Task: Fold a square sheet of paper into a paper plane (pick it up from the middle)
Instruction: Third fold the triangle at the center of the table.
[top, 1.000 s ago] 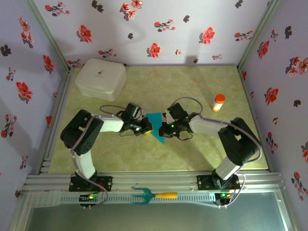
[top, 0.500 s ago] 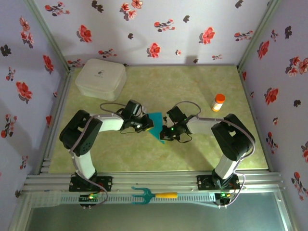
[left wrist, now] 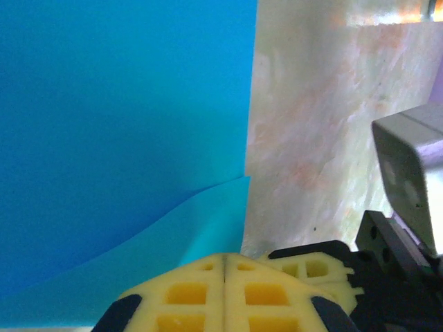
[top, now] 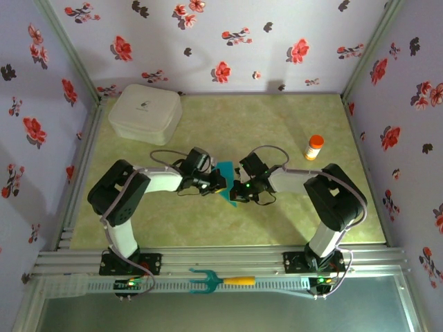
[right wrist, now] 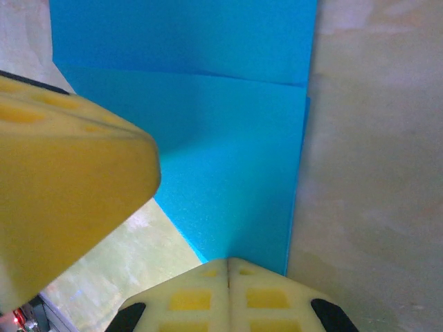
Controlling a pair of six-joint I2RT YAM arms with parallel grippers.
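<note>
Folding looks well under way. The square sheet of paper (left wrist: 124, 124) lies on the table (top: 277, 214) at its centre, between the two arms, doubled over itself, with one straight edge running across another layer.

The left end effector (left wrist: 225, 277) has its yellow fingers pressed together, tips down at the paper's near edge, where a flap lifts in a soft curve. The right end effector (right wrist: 228, 277) is closed the same way, with its tips at a corner of the folded piece and just beside the left's finger. I can't tell whether either one nips paper between its fingers.

To my eye the next move calls for one tip to pin the layers while the other flattens that raised flap into a sharp crease. The sheet is thin and may skate on the smooth top.

The paper is plain matte teal-blue with crisp edges. The fingers are moulded yellow plastic with a waffle grid of pockets, and the table is pale green, marbled and faintly glossy.
</note>
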